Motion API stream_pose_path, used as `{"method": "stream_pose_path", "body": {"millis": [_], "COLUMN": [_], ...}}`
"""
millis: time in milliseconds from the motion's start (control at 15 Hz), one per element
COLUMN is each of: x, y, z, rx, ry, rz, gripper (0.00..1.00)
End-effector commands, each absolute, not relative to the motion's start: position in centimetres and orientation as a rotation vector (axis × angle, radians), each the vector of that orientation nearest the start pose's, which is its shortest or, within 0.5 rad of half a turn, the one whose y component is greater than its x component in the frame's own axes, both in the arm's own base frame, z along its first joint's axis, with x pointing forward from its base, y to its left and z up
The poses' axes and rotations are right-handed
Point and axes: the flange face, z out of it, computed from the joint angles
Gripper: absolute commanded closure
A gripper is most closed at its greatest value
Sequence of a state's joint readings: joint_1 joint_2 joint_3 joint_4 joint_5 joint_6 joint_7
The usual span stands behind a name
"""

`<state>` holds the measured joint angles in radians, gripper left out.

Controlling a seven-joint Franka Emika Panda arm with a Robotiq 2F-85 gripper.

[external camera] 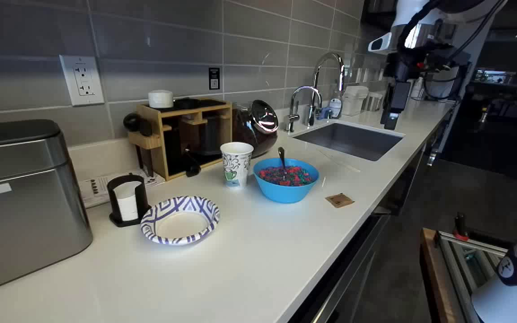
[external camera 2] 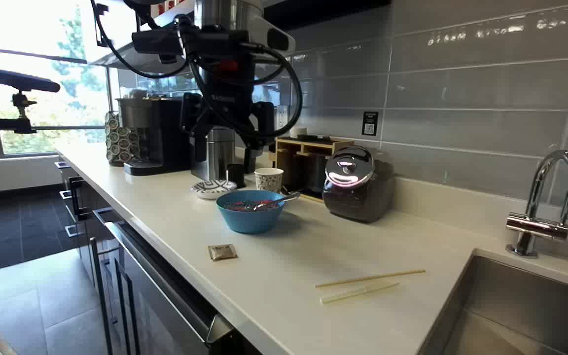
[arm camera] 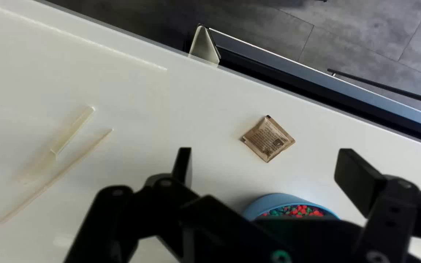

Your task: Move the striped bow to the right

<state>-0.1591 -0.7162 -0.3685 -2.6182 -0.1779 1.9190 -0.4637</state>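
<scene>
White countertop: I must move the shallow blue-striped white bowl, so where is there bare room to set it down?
Bare: between that striped bowl and the countertop's front edge, and between the flat brown packet and the thin tan stick. Crowded: around the white patterned paper cup, near the bright-blue bowl and wooden organizer.

The blue-striped white bowl [external camera: 181, 223] sits upright — on the counter [external camera: 249, 255].

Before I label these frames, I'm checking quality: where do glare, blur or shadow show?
In an exterior view, the window is washed out and the blue bowl casts a soft shadow; in both exterior views, the jar lid carries glare; in an exterior view, the striped bowl looks crisp; in the wrist view, the jaws look blurred, the packet sharper.
</scene>
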Motion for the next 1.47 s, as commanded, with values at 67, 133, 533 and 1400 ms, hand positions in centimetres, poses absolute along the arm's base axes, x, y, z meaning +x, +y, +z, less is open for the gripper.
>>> {"method": "stream_pose_path", "body": {"millis": [67, 133, 533, 1400], "x": [28.9, 28.9, 28.9, 31.4], "y": [-18.4, -18.4, -18.4, -15.7], "z": [45.7, 45.7, 45.7, 46.5], "rx": [-3.069, -3.069, -3.069, -3.065], "ry": [-0.13, -0.13, -0.13, -0.095], "rz": [-0.034, -0.034, -0.034, -0.024], "gripper": [0.0, 0.0, 0.0, 0.0]}}
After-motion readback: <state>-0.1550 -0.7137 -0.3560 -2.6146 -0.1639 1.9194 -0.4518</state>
